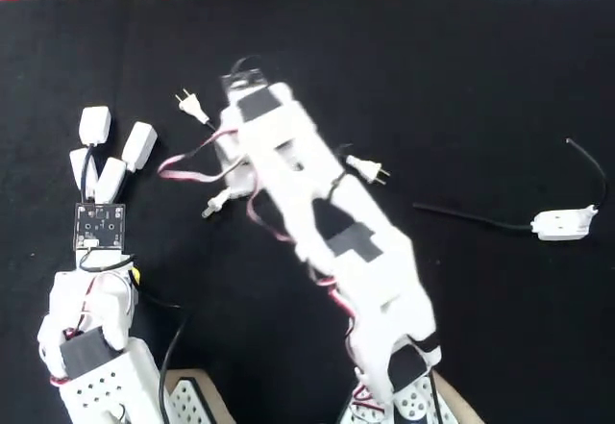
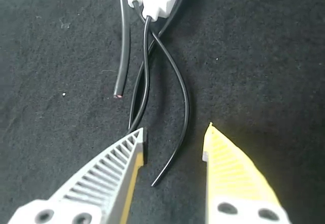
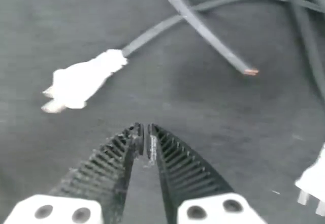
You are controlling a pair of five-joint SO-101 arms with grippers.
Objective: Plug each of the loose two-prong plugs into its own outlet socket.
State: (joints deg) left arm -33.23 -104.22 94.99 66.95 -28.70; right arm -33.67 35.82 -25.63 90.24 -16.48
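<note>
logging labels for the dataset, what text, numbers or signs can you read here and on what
No text, number or sign can be read in these views.
Loose plugs: white, no markings visible.
Outlet sockets: plain white, no print visible.
Dark square board beside the sockets: pale dots, too small to read as characters.

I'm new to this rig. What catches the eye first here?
The right arm stretches diagonally across the black table, amid three loose white plugs. By the left arm, a cluster of white sockets fans out; one more socket lies alone at the high view's right edge.
</note>
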